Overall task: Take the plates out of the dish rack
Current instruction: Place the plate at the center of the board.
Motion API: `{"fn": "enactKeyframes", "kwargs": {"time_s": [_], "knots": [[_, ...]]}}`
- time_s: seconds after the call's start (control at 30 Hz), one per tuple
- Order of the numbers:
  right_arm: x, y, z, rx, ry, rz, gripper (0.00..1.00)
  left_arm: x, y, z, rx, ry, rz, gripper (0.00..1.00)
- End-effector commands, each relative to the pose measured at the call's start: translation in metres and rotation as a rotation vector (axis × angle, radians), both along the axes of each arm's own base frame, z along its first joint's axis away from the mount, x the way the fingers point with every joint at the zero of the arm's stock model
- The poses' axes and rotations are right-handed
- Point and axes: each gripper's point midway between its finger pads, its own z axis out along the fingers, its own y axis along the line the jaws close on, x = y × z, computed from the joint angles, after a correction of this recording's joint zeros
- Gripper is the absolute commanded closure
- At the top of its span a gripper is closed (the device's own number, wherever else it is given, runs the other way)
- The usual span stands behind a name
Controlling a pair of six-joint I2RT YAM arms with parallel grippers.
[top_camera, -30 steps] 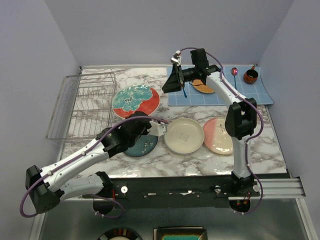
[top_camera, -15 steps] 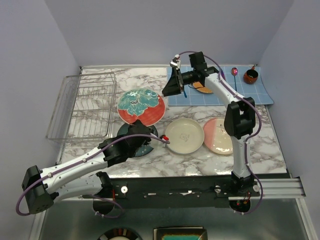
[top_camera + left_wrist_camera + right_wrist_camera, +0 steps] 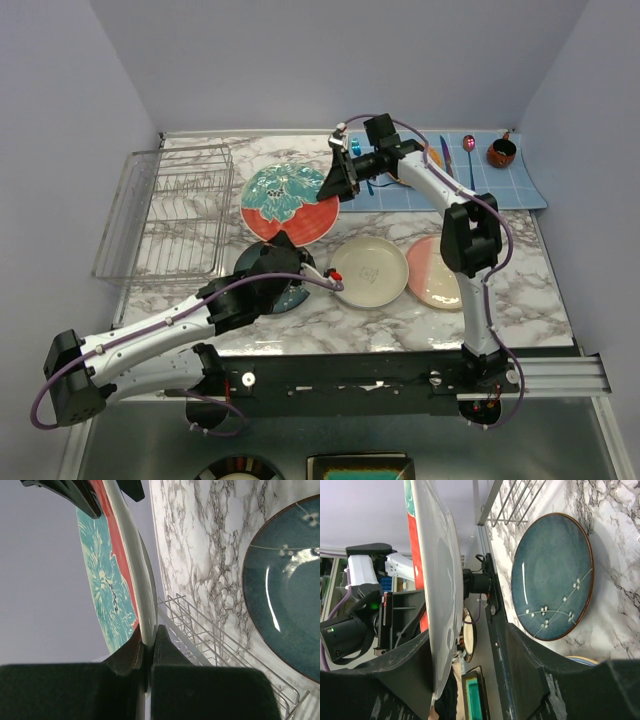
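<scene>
Left claw clamps the teal floral plate by its rim; right claw straddles the opposite rim, jaws apart, seemingly not squeezing.

Just right of the dish rack, a raised plate hangs above the table, with the left gripper on its near rim and the right gripper at its far-right rim. Off the rack's near-right corner lies a second plate — then, farther right, a third plate and a fourth plate. Farthest right of the rack, at the back, lies a mat with a cup on it.
</scene>
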Motion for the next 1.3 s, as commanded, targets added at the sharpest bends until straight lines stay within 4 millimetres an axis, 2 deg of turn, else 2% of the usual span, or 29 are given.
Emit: {"fn": "enactKeyframes", "kwargs": {"time_s": [0.0, 0.17, 0.4, 0.47, 0.73, 1.1, 1.27], "knots": [[0.004, 0.005, -0.001, 0.002, -0.014, 0.01, 0.38, 0.006, -0.001, 0.053, -0.143, -0.157, 0.043, 1.0], [0.005, 0.009, 0.003, 0.011, -0.027, 0.018, 0.43, 0.001, -0.002, 0.043, -0.139, -0.119, 0.032, 1.0], [0.0, 0.016, 0.008, 0.027, -0.035, 0.041, 0.63, -0.004, -0.006, 0.028, -0.142, -0.081, 0.009, 1.0], [-0.003, 0.019, 0.009, 0.03, -0.037, 0.05, 0.65, -0.005, -0.008, 0.025, -0.14, -0.076, 0.001, 1.0], [-0.012, 0.023, 0.007, 0.034, -0.029, 0.07, 0.69, -0.005, -0.01, 0.025, -0.143, -0.087, -0.006, 1.0], [-0.015, 0.025, 0.008, 0.04, -0.025, 0.082, 0.97, -0.002, -0.013, 0.03, -0.145, -0.114, -0.014, 1.0], [-0.015, 0.025, 0.011, 0.043, -0.033, 0.08, 0.99, -0.001, -0.012, 0.03, -0.142, -0.127, -0.009, 1.0]]}}
